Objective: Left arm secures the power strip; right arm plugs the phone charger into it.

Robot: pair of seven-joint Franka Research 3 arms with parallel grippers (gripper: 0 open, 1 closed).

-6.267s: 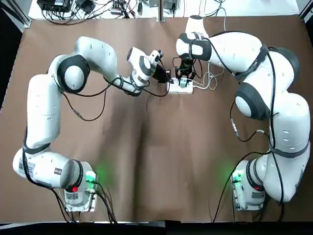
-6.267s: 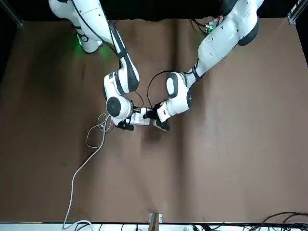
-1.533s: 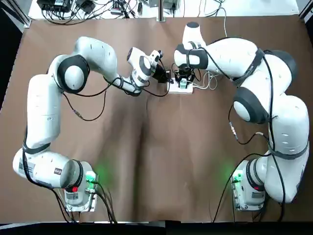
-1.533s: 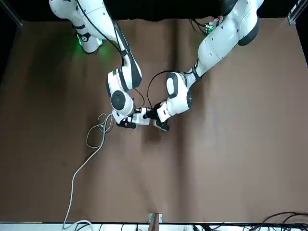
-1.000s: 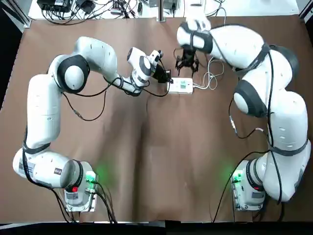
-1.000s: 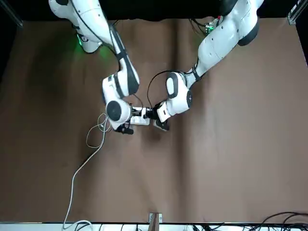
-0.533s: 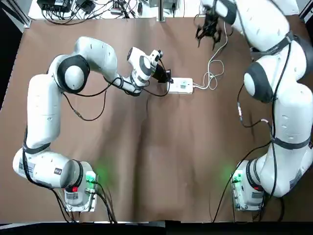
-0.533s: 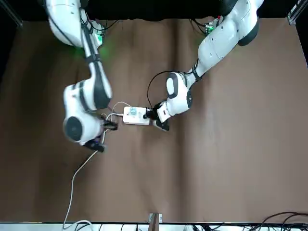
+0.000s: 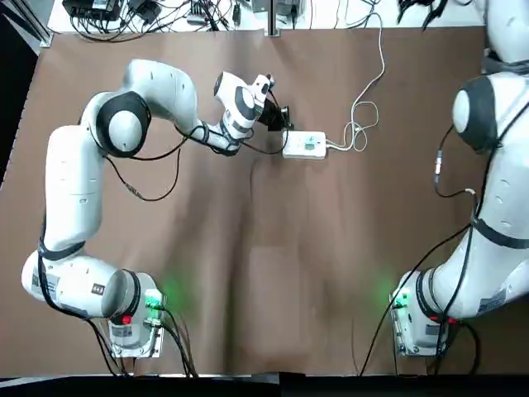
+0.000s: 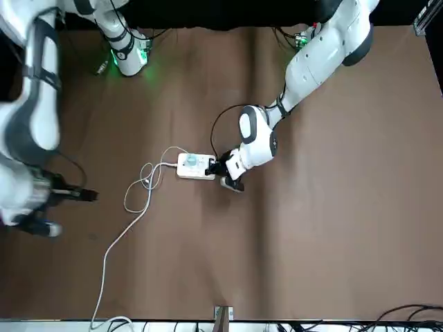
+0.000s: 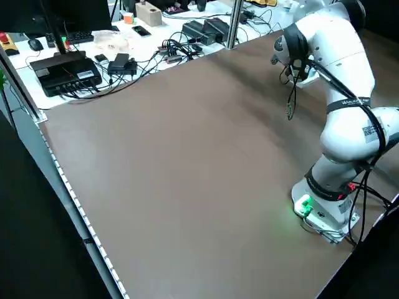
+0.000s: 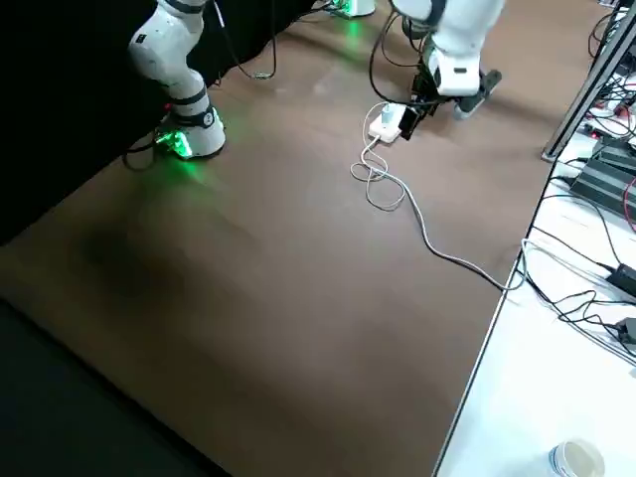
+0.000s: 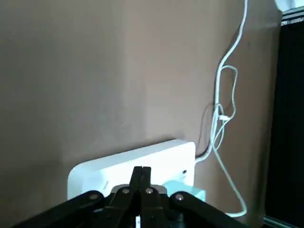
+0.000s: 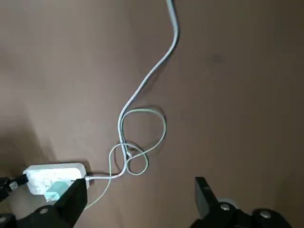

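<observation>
The white power strip (image 9: 301, 145) lies flat on the brown table, at the far middle. The teal phone charger (image 9: 313, 142) sits on its top face, also seen from the front (image 10: 190, 160) and from the right wrist (image 14: 54, 191). Its thin cable loops (image 14: 142, 128) beside the strip's thick white cord (image 14: 156, 66). My left gripper (image 9: 283, 126) is shut, its tips (image 13: 141, 172) at the strip's short end (image 13: 137, 161); I cannot tell whether they touch it. My right gripper (image 14: 140, 190) hangs open and empty, high above the far right of the table.
The thick cord (image 9: 376, 58) runs off the table's far edge to a white bench full of cables and boxes (image 9: 140, 12). A metal post (image 9: 270, 21) stands at the far edge. Both arm bases (image 9: 132, 327) (image 9: 421, 322) stand at the near edge.
The right gripper let go of the charger, opened, and rose away to the far right. The charger stayed on the strip. The left gripper shifted slightly up and toward the table's far edge.
</observation>
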